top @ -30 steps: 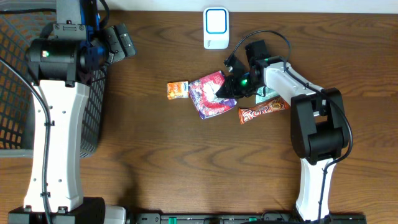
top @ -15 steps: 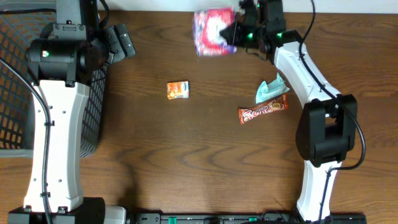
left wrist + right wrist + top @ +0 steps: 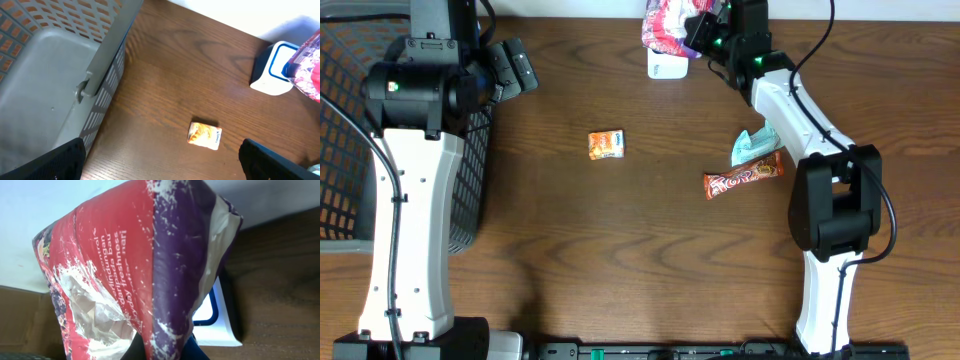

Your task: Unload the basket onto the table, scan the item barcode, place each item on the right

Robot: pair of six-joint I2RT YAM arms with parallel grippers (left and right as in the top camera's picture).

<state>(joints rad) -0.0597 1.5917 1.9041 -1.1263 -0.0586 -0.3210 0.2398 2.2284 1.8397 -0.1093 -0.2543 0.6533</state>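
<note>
One pouch [image 3: 667, 22], pinched in the right tool [image 3: 694, 34], hangs over the scanner [image 3: 666, 67] at top centre. It should turn slowly, presenting each face squarely to the scanner, while the left tool [image 3: 516, 66] sits spread.

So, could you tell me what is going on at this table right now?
The right gripper is shut on a red and purple packet and holds it in the air just over the white and blue scanner at the far edge of the table. The left gripper hangs open beside the basket, holding nothing. A small orange packet, a teal packet and a candy bar lie on the table.
</note>
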